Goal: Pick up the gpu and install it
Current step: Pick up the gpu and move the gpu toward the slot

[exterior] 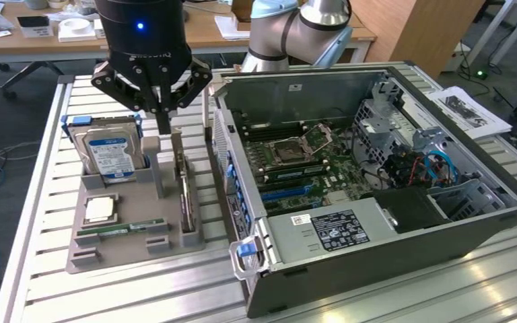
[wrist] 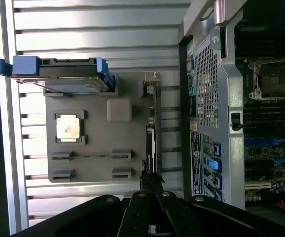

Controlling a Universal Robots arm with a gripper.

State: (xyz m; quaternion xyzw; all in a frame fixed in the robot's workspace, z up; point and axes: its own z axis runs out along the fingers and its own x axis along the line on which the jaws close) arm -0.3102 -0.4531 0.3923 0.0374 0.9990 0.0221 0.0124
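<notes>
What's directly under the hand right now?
The gpu, standing on edge in a slot of the grey holder, lies below the hand. The hand covers one end of the card, so contact between them cannot be seen.

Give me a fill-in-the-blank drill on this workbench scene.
The thin dark gpu card stands on its ____ in the grey plastic holder tray.
The black gripper hangs ____ that card's end.
The silver hard drive with a blue-white label stands on the exterior view's ____ of the card.
The narrow RAM stick lying in the tray is ____ in colour.
Missing words: edge; above; left; green.
</notes>
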